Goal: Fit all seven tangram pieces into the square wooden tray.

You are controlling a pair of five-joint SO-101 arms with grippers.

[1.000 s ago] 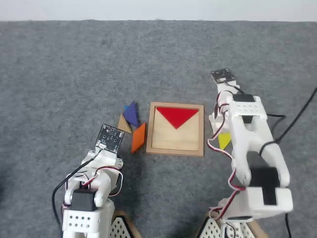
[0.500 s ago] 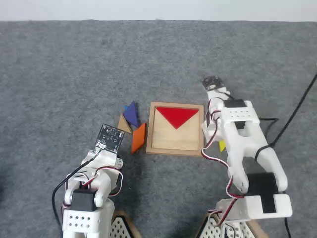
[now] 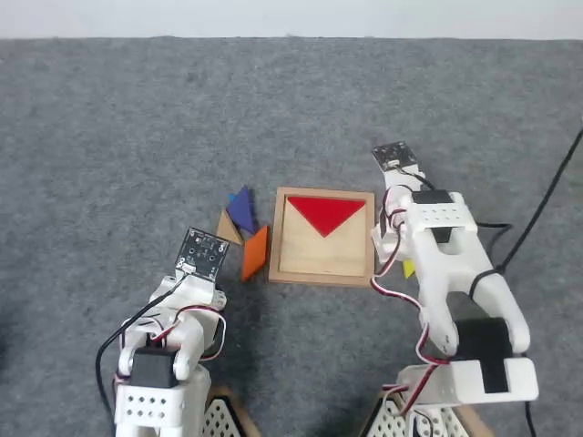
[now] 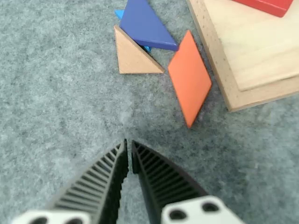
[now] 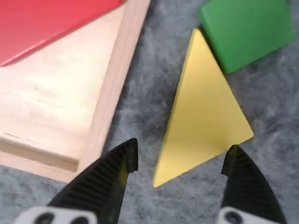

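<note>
yellow triangle [image 3: 409, 268] mostly hidden, green piece [image 5: 247, 30] cropped

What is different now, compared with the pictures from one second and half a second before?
The right arm swung toward the wooden tray, so the open right gripper now hangs over the yellow triangle. Nothing was gripped or released. The left arm, the red triangle in the tray and the orange piece beside it stayed put.

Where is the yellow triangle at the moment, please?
In the right wrist view, the yellow triangle lies right of the tray, beside the green piece, partly inside the open right gripper.
</note>
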